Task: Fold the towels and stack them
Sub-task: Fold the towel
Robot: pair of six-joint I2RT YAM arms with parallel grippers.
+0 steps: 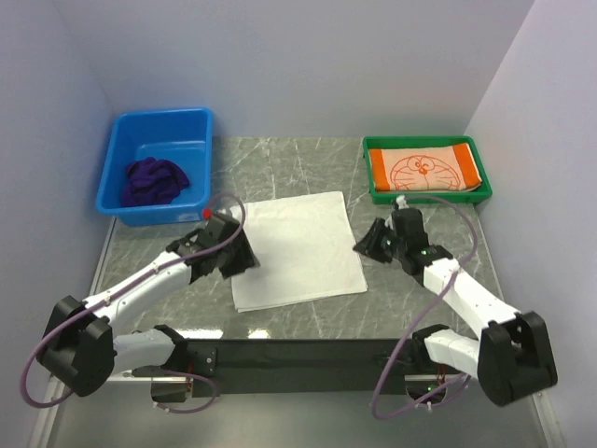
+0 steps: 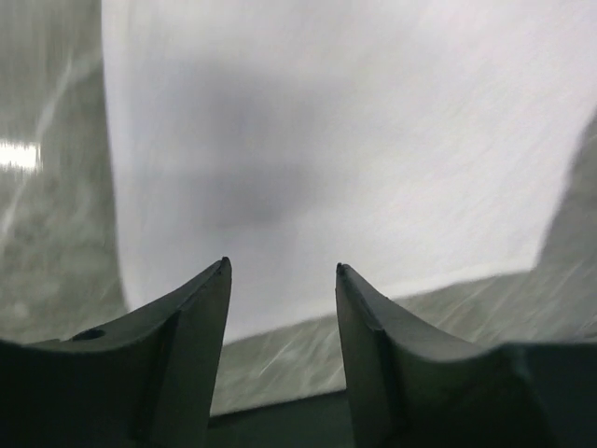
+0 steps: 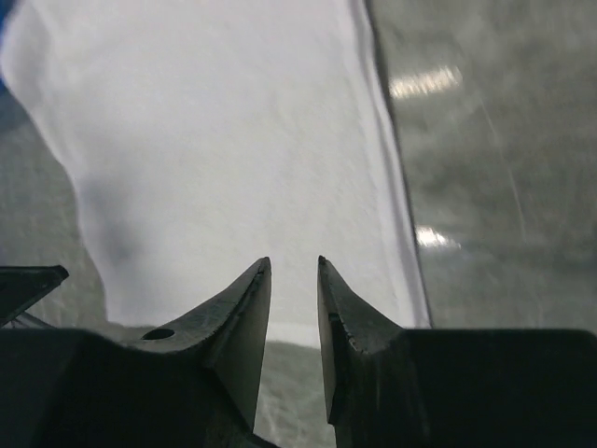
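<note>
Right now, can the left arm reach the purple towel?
Probably yes: the purple towel lies uncovered in the open blue bin, only the bin's near wall between it and the left gripper, jaws empty.

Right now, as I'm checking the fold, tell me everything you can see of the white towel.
The white towel is plain, soft cloth. It lies flat as a slightly skewed rectangle in the middle of the grey marble table, with a stitched hem along one side. The left gripper and right gripper sit at its left and right edges, jaws apart, holding nothing.
</note>
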